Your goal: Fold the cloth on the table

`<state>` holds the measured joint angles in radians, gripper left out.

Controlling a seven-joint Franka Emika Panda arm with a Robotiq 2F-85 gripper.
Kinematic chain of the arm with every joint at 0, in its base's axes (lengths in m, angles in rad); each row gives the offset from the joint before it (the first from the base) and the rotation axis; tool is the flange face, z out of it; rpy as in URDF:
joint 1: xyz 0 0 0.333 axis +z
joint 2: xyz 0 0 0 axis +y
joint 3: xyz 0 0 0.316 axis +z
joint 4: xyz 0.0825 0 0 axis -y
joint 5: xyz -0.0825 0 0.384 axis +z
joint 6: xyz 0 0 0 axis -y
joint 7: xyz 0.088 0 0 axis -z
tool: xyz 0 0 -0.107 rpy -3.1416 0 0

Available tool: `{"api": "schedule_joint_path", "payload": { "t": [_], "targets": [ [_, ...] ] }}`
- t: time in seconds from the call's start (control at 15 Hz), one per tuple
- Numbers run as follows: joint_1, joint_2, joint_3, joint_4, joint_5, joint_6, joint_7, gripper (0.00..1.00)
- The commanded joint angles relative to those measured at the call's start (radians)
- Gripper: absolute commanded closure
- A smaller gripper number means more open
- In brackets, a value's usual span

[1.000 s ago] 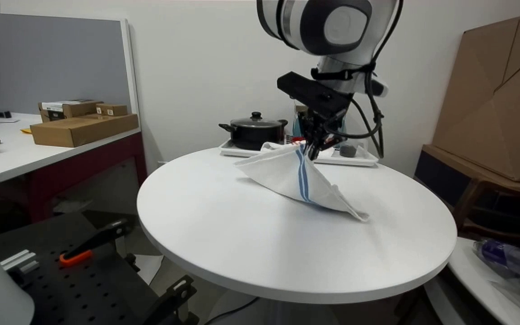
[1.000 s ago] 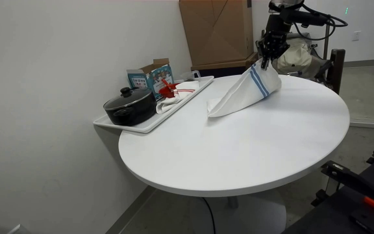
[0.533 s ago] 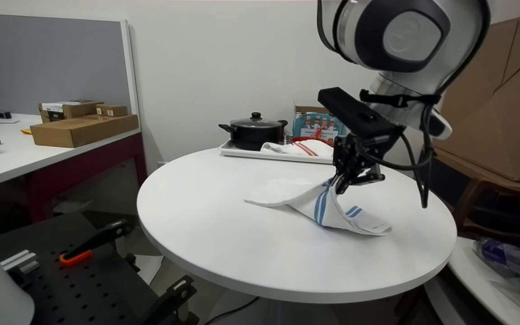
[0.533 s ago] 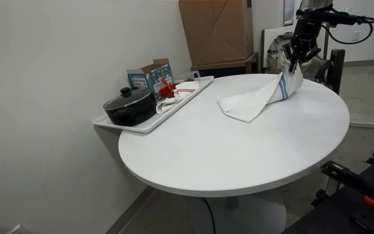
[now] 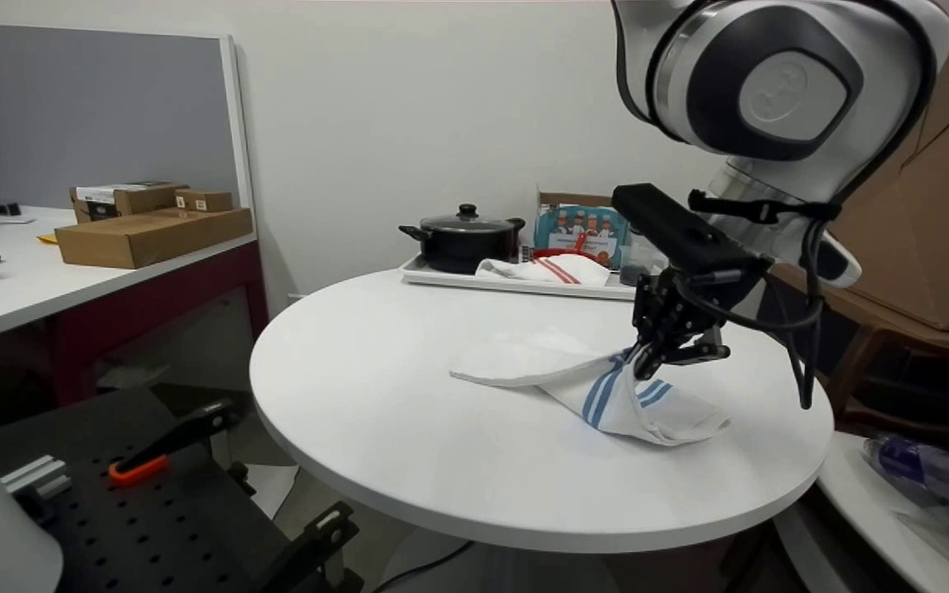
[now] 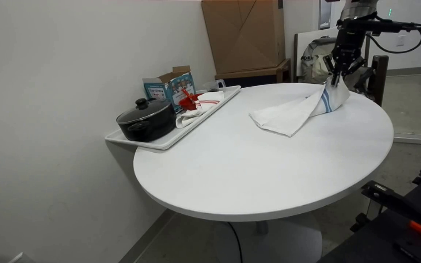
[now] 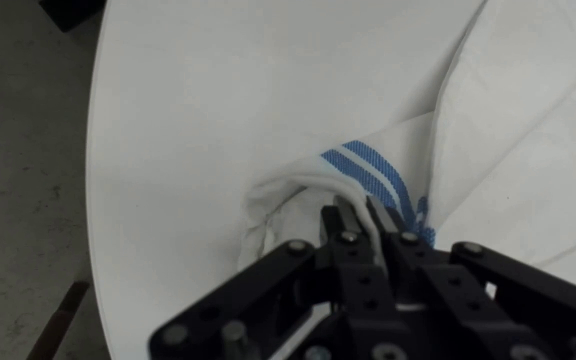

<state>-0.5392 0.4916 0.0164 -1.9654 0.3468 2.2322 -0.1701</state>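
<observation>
One gripper [image 7: 363, 207], clamped on one cloth [image 5: 598, 399], over one round table [image 5: 441, 469]

1. Your gripper: its fingers [image 7: 383, 220] are pinched on a raised fold of the cloth. In the wrist view you see a white ridge of fabric running between them, with a rumpled end bunched to the left and blue stripes to the upper right.

2. Your cloth: white, blue-striped, drawn up to a peak where you grip it. The remainder rests on the table, mostly right of its middle in both exterior views; one broad flap is spread out there.

3. Your table: white, smooth. The wrist view gives you its curved rim at left, the cloth lying inside it.

4. One white tray [image 6: 170, 141], at the table's edge along the wall [image 6: 86, 91], apart from the cloth, one end projecting past the rim. On it you have: one black pot [image 6: 146, 122], glass lid on; one red-striped towel [image 6: 203, 106]; one red bowl [image 6: 188, 104]; one blue carton [image 6: 170, 87], flaps up; one clear jug [image 6: 211, 86].

5. Beyond, for your record: one large brown box [image 6: 245, 36]; one grey backpack [image 6: 318, 60]; one white desk [image 5: 21, 301] bearing several cardboard boxes [image 5: 153, 239].
</observation>
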Motion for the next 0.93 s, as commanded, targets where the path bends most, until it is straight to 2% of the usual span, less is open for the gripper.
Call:
{"api": "schedule_joint_path", "payload": {
  "t": [0.0,0.27,0.53,0.73,0.87],
  "targets": [
    [0.083,0.052,-0.075,0.092,0.002,-0.047,0.032,0.93],
    [0.129,0.083,-0.124,0.170,-0.061,-0.126,0.047,0.93],
    [0.162,0.112,-0.180,0.253,-0.210,-0.287,0.044,0.93],
    [0.171,0.133,-0.207,0.290,-0.291,-0.328,0.041,0.93],
    [0.174,0.145,-0.214,0.299,-0.322,-0.314,0.040,0.93]
  ]
}}
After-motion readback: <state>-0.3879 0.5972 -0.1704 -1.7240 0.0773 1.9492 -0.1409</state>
